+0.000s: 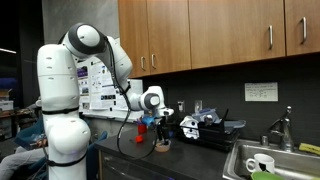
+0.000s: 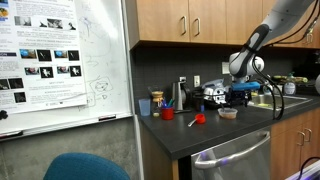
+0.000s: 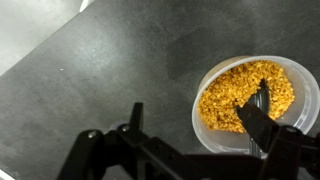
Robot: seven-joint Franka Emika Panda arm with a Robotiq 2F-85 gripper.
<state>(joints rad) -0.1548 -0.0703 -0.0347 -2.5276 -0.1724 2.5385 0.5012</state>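
A clear plastic bowl full of yellow grains stands on the dark countertop. My gripper hangs above it, open and holding nothing. One finger is over the grains near the bowl's middle, and the other finger is over bare counter beside the rim. In both exterior views the gripper points down a little above the bowl. I cannot tell whether the finger touches the grains.
A red cup and a small red object sit on the counter near the bowl. Appliances line the back wall. A sink with a faucet lies further along. Wooden cabinets hang overhead.
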